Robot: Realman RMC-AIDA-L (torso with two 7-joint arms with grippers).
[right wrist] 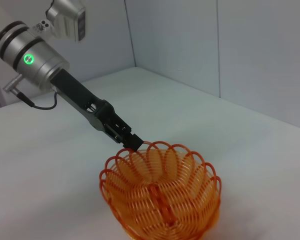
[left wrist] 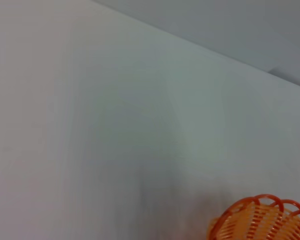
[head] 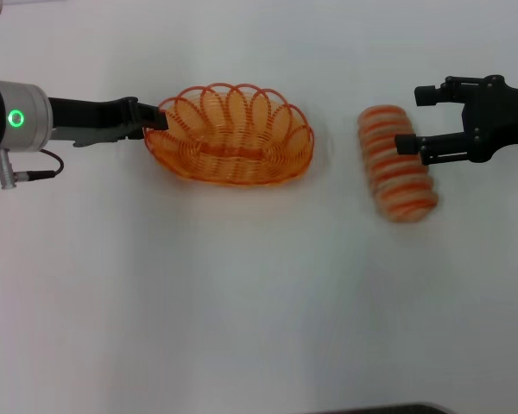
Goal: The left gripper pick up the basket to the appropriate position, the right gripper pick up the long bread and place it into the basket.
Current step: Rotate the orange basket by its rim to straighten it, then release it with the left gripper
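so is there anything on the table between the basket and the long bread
No. In the head view the stretch of white table between the basket and the long bread is bare.

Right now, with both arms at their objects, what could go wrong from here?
The left gripper is letting go of the basket's looped rim at one end, so the basket may tilt or slip if a finger catches.

The right gripper is open above the long bread near one end, not its middle; once lifted, the loaf might droop or twist out.

The basket is only somewhat longer than the bread, so a skewed loaf could catch the rim.
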